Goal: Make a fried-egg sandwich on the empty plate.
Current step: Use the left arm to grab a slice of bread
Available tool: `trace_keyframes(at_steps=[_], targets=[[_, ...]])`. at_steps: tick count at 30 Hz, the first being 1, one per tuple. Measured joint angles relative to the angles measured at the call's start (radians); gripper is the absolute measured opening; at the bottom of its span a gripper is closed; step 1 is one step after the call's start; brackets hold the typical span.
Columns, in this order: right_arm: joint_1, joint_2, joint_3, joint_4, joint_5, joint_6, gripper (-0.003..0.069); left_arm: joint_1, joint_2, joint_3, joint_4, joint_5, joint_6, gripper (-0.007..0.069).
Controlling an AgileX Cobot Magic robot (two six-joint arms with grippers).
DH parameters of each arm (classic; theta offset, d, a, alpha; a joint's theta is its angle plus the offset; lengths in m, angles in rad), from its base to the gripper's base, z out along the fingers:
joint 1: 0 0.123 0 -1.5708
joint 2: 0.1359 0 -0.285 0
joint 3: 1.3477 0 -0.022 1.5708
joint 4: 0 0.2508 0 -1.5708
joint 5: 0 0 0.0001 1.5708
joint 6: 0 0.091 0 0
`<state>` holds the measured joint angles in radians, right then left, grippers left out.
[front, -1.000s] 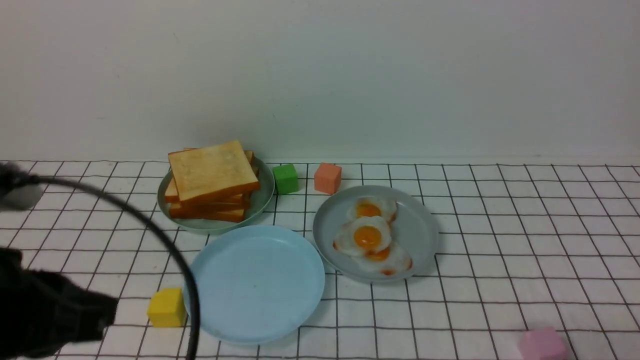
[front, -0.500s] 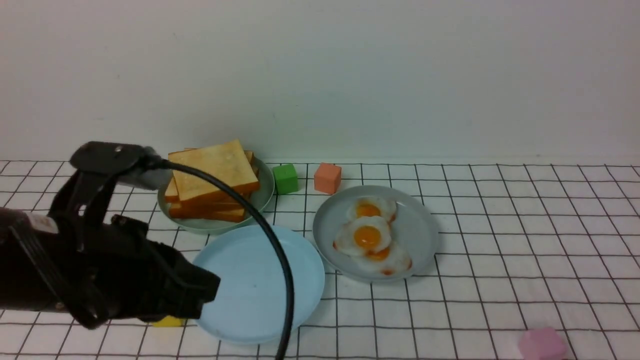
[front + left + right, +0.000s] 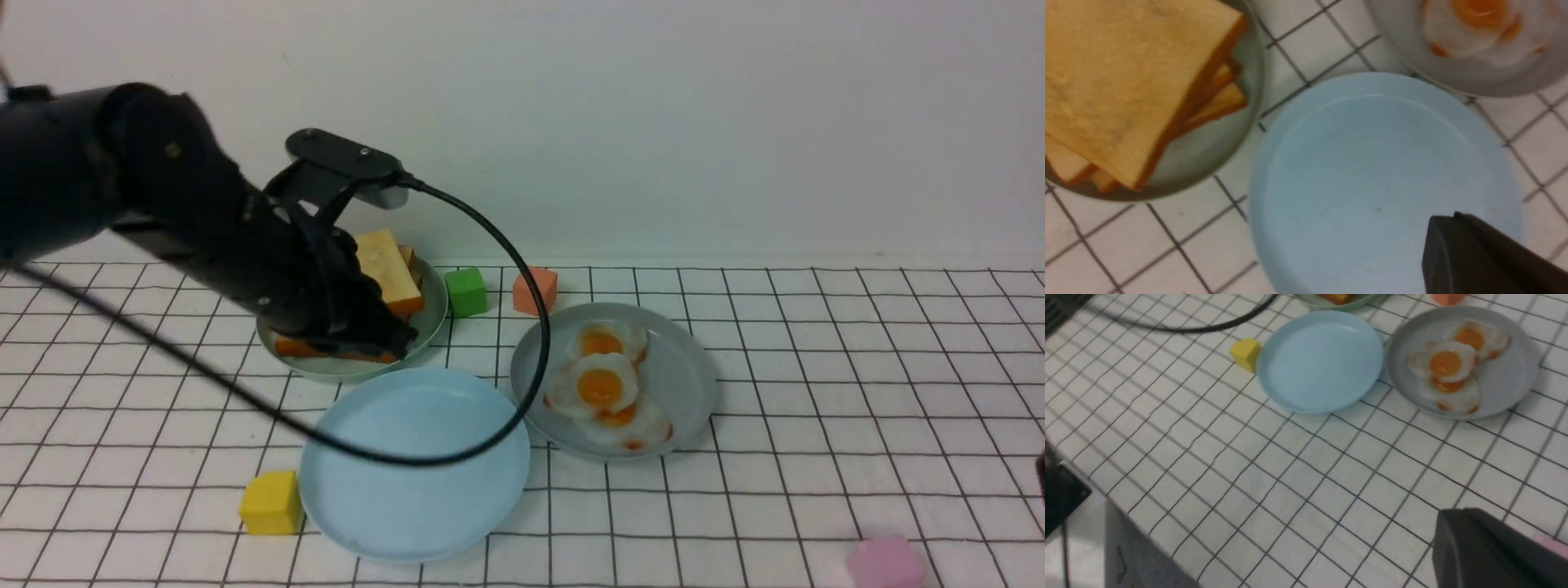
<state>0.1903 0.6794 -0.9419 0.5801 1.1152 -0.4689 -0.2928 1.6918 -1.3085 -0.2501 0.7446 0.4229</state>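
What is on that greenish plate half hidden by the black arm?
A pile of toast slices sits on the greenish plate. From the front the left arm covers most of it, so the slice count is unclear.

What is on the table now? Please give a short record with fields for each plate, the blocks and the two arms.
pale blue plate: empty
grey-green plate: holds the pile of toast
grey-blue plate: holds three overlapping fried eggs
loose on the cloth: green block, orange block, yellow block, pink block
left arm: raised above the toast and pale blue plate, jaws shut, holding nothing
right arm: away from the plates, jaws shut
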Motion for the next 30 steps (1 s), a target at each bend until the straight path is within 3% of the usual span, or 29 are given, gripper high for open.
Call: trace_keyframes(at_steps=[6,11,14,19,20,23,30], targets=[[0.035,0.0,0.0,0.01,0.002,-0.028,0.0,0.067,0.255,-0.289,0.039,0.091,0.094,-0.0013],[0.035,0.0,0.0,0.008,-0.007,-0.029,0.0003,0.07,0.326,-0.387,0.074,0.08,0.185,0.0011],[0.036,0.0,0.0,0.008,-0.016,-0.031,0.0005,0.07,0.344,-0.4,0.085,0.037,0.254,0.0106],[0.037,0.0,0.0,0.0,-0.034,-0.042,0.0006,0.07,0.375,-0.404,0.136,-0.011,0.295,0.0342],[0.037,0.0,0.0,-0.001,-0.035,-0.042,0.0007,0.07,0.375,-0.404,0.136,-0.011,0.295,0.0342],[0.037,0.0,0.0,-0.003,-0.037,-0.047,0.0008,0.07,0.402,-0.404,0.156,-0.064,0.299,0.0451],[0.037,0.0,0.0,-0.004,-0.038,-0.049,0.0011,0.07,0.438,-0.409,0.178,-0.113,0.299,0.0467]])
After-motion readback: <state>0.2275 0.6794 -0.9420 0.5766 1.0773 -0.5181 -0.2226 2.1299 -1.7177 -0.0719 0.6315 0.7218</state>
